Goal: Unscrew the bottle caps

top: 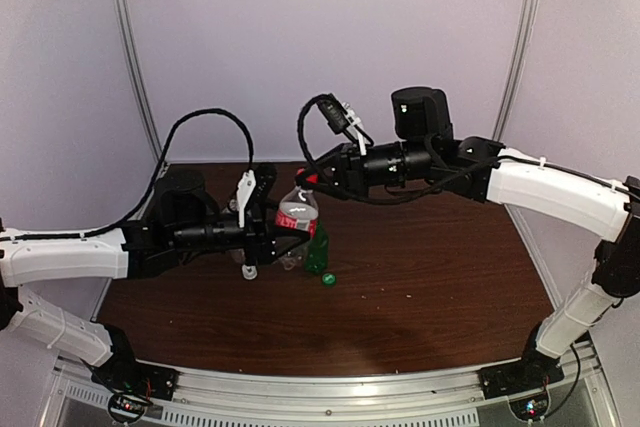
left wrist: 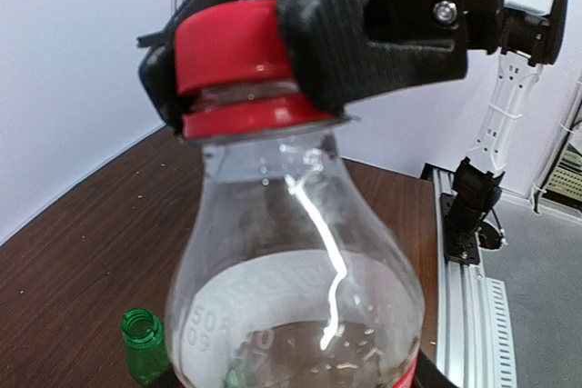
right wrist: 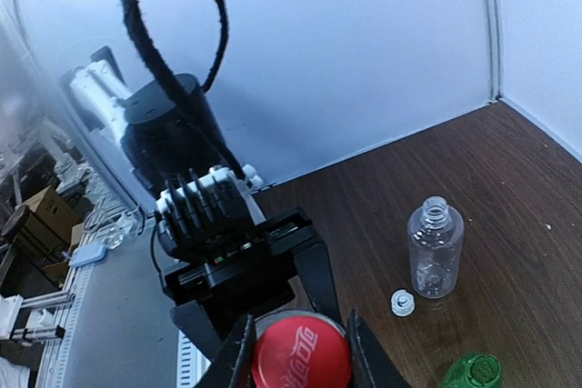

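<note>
Now my right gripper (right wrist: 300,356) clamps the red cap (left wrist: 227,38); my left gripper (top: 288,239) grips its labelled bottle (top: 298,212) mid-table. Three bottles, three caps: green bottle (top: 318,247), clear bottle (right wrist: 435,247), green cap (top: 328,279) and white cap (right wrist: 401,302) sit apart, with bare table (top: 450,277) rightward.

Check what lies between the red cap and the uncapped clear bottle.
In the right wrist view: one finger of the right gripper, shut on the red cap, then bare table with the small white cap lying by the clear bottle.
</note>
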